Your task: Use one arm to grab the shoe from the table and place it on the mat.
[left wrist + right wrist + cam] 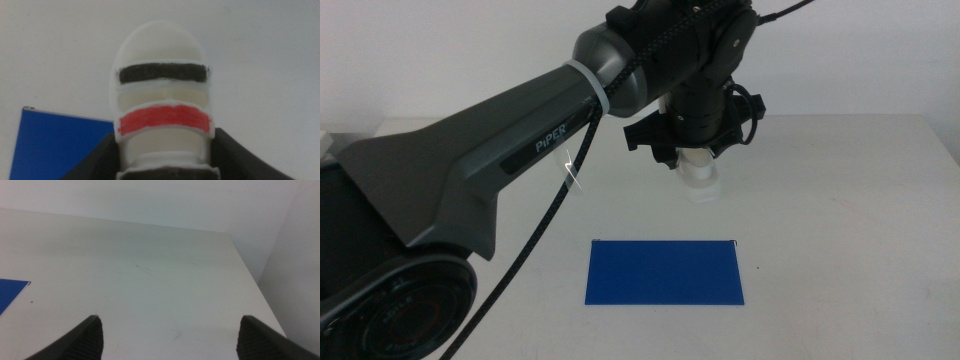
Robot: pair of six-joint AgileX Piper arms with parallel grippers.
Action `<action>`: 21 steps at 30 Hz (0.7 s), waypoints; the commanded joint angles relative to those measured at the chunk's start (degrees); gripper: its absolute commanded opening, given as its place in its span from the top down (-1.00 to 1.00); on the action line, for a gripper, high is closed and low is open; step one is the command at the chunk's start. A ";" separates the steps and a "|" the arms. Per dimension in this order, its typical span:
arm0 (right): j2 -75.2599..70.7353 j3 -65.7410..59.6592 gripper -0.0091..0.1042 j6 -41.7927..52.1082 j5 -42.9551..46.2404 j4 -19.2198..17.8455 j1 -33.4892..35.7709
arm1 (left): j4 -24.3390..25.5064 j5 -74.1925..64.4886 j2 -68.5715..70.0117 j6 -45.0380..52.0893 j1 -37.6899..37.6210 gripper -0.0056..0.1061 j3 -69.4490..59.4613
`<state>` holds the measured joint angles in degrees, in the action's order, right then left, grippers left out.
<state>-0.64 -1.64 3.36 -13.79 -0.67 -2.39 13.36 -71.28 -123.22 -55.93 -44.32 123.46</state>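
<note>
Middle view is showing my dark grey left arm with white PIPER lettering (520,140) reaching in from the left over the large plain white tabletop (840,200); my black left gripper (696,172) is hanging at the end of it, pointing down, with the small white chunky-soled shoe (699,181) showing just beneath it; whether the shoe is touching the table I cannot tell; the flat deep blue rectangular mat (665,272) is lying nearer the camera than the shoe, apart from it; a looping black cable (545,225) is trailing down along my arm. Left wrist view is showing the shoe (162,95) clamped between my two dark jaws, its black stripe and red stripe running across the straps, and a corner of the mat (55,145) lying beside it; right wrist view is showing my right gripper (170,335) waiting over bare table, its jaws standing wide apart, with a sliver of the mat (10,292) at the edge.
</note>
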 commanded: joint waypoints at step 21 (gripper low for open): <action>0.15 -0.29 -0.53 0.59 4.19 -0.46 -0.10 | 2.56 -3.21 4.37 -7.17 -1.77 0.91 1.80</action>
<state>-0.64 -1.64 3.36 -13.79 -0.67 -2.39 14.67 -71.28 -123.22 -59.26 -45.88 123.46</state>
